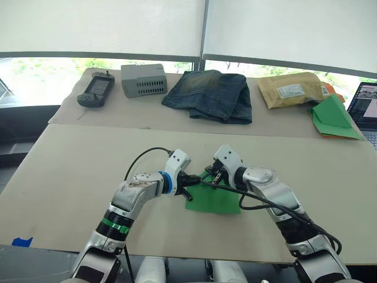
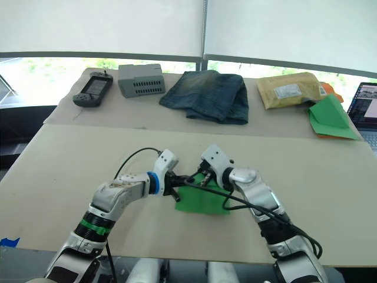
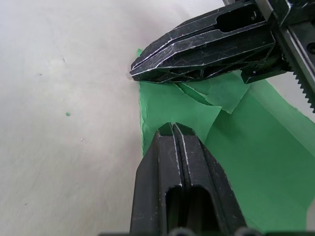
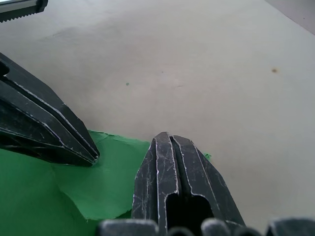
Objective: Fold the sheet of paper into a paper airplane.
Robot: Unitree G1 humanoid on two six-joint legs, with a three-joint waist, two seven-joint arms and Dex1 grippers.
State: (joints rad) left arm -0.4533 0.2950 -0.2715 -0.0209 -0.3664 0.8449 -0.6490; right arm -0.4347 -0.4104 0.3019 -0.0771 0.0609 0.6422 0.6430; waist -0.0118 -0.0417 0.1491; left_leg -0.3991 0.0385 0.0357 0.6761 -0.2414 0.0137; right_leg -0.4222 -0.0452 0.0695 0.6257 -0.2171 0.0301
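While both arms reach in over the pale beige table top (image 1: 70, 171), the thin bright green sheet of paper (image 1: 221, 200) lies flat on that table, near its front edge and about midway along it. The left gripper (image 3: 172, 129) has its two black fingers pressed together, tips resting on a small folded-over flap at the sheet's far left corner; whether any paper is pinched between them cannot be told. The right gripper (image 4: 170, 137) likewise has its fingers closed against each other, tips down on the same corner of the sheet, just beside the left gripper's tips and nearly touching them. Creases and a raised triangular fold show in the paper between the two sets of fingertips.

Well beyond the sheet, a second strip of brownish table covering (image 1: 147, 115) holds several objects. Far left of the sheet sits a dark grey handheld controller with a screen (image 1: 96, 90), and beside it a light grey vented plastic box (image 1: 144, 79). Straight behind the sheet lies a folded pair of blue denim jeans (image 1: 211, 94). Farther right are a tan padded mailing envelope with a white label (image 1: 290, 89) and a larger green triangular paper stack with an orange edge (image 1: 336, 118). An open laptop (image 1: 365, 109) shows at the right border.
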